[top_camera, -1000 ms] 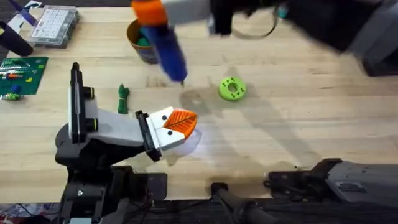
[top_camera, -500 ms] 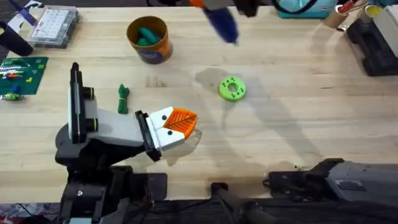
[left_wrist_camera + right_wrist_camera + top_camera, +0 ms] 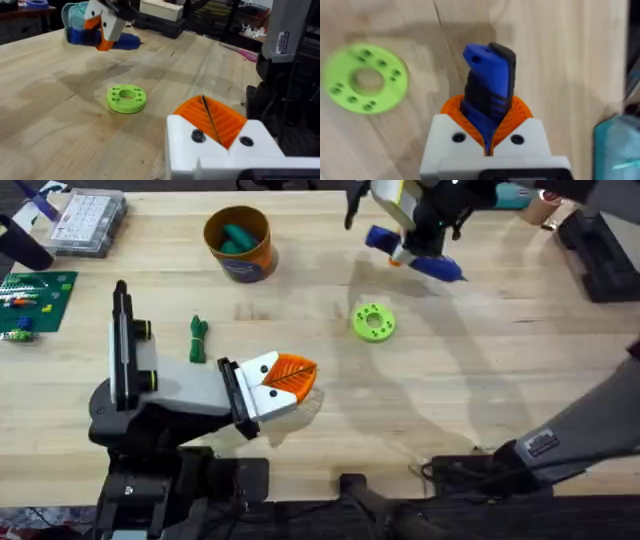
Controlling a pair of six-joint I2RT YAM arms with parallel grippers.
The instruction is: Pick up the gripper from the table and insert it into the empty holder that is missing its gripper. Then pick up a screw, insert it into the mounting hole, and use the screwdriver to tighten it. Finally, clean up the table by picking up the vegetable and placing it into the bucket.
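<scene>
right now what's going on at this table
The right gripper has its fingers shut on the blue screwdriver and holds it above the far side of the table, beyond the lime-green disc. The left gripper sits low over the near side with its fingers closed on nothing. The dark green vegetable lies on the wood beside the left arm, not yet in the orange bucket, which already holds something teal.

right gripper point(image 3: 425, 242) carried screwdriver point(image 3: 415, 255) rightward, now lying level
</scene>
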